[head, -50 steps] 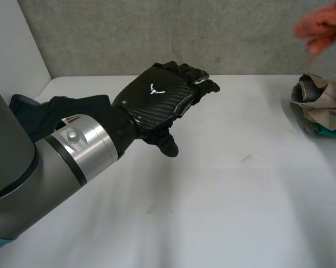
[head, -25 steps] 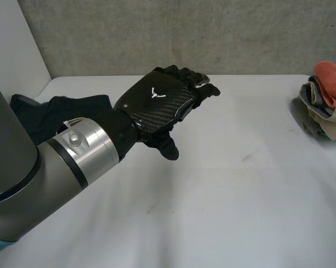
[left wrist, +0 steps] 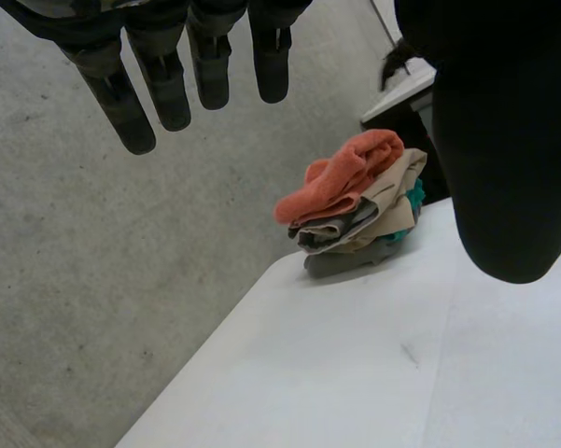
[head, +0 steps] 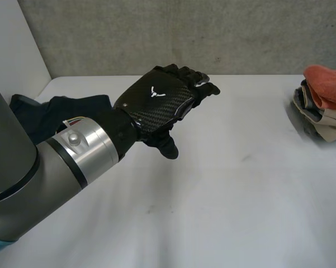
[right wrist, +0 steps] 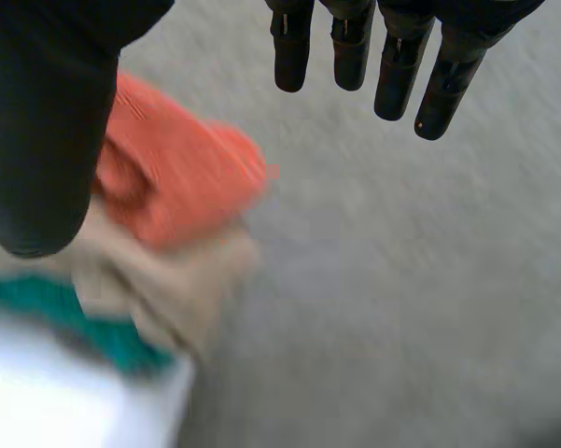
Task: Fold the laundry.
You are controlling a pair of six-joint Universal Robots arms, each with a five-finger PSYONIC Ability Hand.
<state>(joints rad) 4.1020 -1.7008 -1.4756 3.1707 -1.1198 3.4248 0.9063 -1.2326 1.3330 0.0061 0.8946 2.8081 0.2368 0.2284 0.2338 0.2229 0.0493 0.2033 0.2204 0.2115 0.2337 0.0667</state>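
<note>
1. Since a second ago, the orange cloth point(head: 327, 82) has been brought down from the air onto the pile of clothes point(head: 324, 114) at the far right of the table point(head: 240, 195).
2. The left hand point(head: 159, 100) has been kept above the table, fingers straight, nothing held.
3. The right hand point(right wrist: 397, 75) is seen spread open and empty near the pile.
4. The pile is cut off at the head view's edge, and a dark garment point(head: 50, 111) is partly hidden behind the left arm.
5. In the left wrist view, the orange cloth's long axis runs along the pile's top.
</note>
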